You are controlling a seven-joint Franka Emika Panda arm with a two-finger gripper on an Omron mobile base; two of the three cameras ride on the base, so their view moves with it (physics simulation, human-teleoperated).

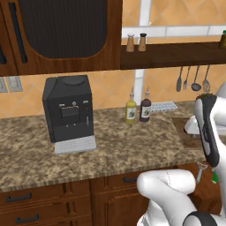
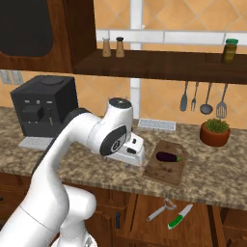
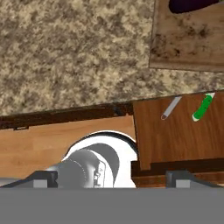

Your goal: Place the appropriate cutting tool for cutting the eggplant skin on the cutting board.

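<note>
1. Currently the gripper (image 3: 112, 177) hangs above the counter edge, jaws spread wide, holding nothing.
2. The peeler (image 2: 162, 208) and green-handled knife (image 2: 180, 216) lie in the open drawer (image 3: 175, 131) below it, so neither tool is on the board yet.
3. The eggplant (image 2: 168, 157) rests on the cutting board (image 2: 166, 169), just beside the gripper, ready for a tool.

speckled granite counter (image 3: 74, 48) covers the upper left of the frame. at upper right lies the wooden cutting board (image 3: 188, 46), with the dark purple eggplant (image 3: 190, 4) cut off by the top edge. below it, at centre right, an open brown drawer (image 3: 175, 131) holds a silver peeler (image 3: 170, 107) beside a green-handled knife (image 3: 202, 107), apart from each other. two dark fingertips (image 3: 41, 178) stand wide apart at the bottom.
</note>
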